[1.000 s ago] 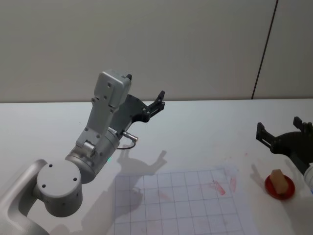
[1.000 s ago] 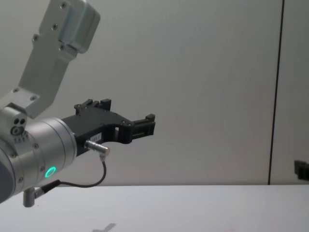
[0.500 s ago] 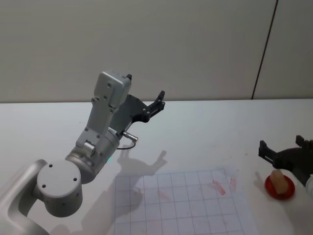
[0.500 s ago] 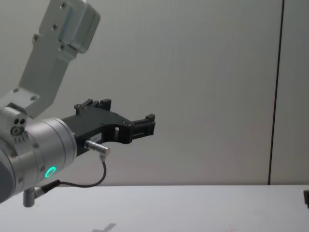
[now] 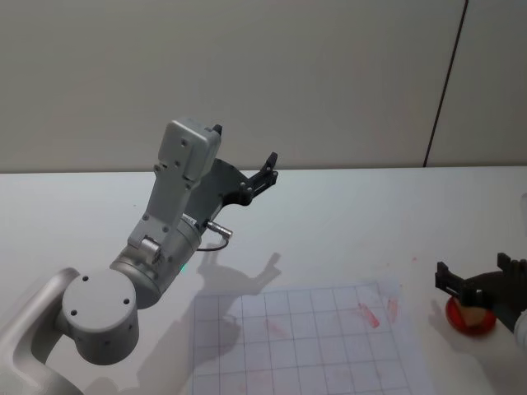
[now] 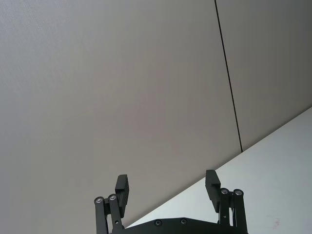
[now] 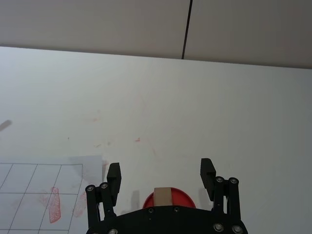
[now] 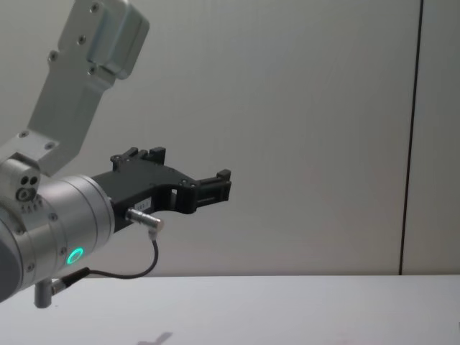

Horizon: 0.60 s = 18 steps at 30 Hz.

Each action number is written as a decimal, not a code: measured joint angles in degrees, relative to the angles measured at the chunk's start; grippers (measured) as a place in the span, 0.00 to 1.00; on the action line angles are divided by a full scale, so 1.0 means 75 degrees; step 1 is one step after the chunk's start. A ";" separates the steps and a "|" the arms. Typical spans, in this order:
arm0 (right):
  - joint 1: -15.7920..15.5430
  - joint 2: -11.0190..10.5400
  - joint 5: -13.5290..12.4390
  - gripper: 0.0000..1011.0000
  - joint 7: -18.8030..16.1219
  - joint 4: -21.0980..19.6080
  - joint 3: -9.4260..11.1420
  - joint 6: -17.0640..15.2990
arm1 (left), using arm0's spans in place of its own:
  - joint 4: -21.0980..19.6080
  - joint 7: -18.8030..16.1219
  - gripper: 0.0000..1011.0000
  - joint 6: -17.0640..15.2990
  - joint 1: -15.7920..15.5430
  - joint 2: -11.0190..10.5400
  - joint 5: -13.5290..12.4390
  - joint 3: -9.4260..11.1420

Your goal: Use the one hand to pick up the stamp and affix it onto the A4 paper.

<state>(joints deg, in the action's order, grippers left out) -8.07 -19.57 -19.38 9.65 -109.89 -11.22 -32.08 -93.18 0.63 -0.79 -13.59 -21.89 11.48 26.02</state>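
Observation:
The stamp (image 5: 472, 312), a small tan wooden block, stands on a round red ink pad (image 5: 458, 319) at the table's right edge. My right gripper (image 5: 478, 281) hangs just over it, open. In the right wrist view the stamp (image 7: 164, 196) sits close to the palm, between the spread fingers (image 7: 113, 176) and untouched by them, on the ink pad (image 7: 184, 198). The A4 paper (image 5: 313, 350), gridded and carrying red stamp marks, lies at the front centre. My left gripper (image 5: 268, 169) is held high over the left of the table, open and empty.
The paper's corner (image 7: 34, 187) with red marks lies just beside the ink pad. Faint red smudges dot the white table (image 7: 146, 112) beyond it. A wall (image 8: 302, 108) stands behind the table. The raised left arm (image 5: 165, 222) overhangs the table's left side.
My right gripper has dropped lower and drawn back over the stamp, leaving the chest view. The left arm has not moved.

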 joint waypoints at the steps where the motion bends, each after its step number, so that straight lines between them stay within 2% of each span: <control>1: -0.0009 0.0006 0.0000 0.99 -0.0009 0.0000 0.0001 -0.0058 | 0.0000 0.0000 0.99 0.0000 0.0000 0.0000 0.0000 0.0000; 18: -0.0011 0.0128 0.0205 0.99 -0.0253 0.0248 -0.0049 -0.0443 | 0.0000 0.0000 0.99 0.0000 0.0000 0.0000 0.0000 0.0000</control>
<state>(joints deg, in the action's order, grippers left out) -8.15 -18.61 -17.84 7.76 -108.03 -11.58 -35.40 -93.18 0.63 -0.79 -13.59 -21.89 11.48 26.02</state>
